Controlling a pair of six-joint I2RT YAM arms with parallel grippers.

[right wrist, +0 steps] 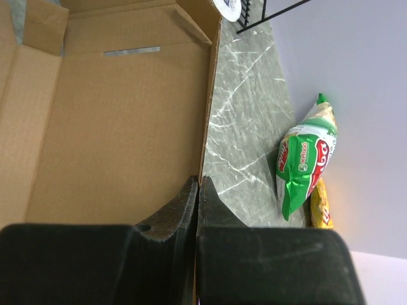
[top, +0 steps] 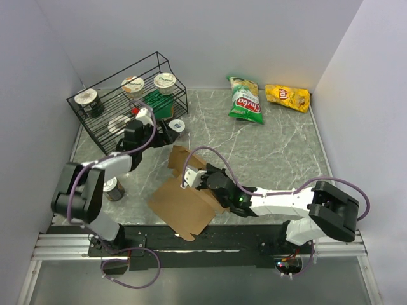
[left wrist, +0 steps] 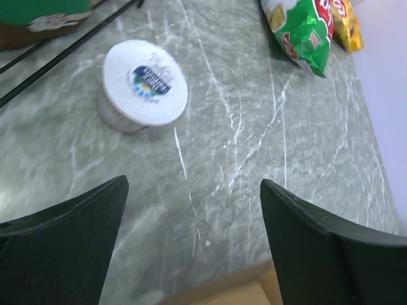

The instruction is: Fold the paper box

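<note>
Unprinted paper box (top: 181, 206) lies by the table's (top: 273, 146) near edge, long axis near-to-far, one wall pinched in the right gripper (right wrist: 198, 187); left gripper (left wrist: 194, 184) gapes wide, empty; yellow bag (top: 287, 97) reads Lay's.

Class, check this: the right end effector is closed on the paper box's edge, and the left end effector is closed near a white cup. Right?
No. The left end effector is open; the left wrist view shows it spread wide. The rest holds: right end effector closed on the paper box edge, white cup nearby.
</note>
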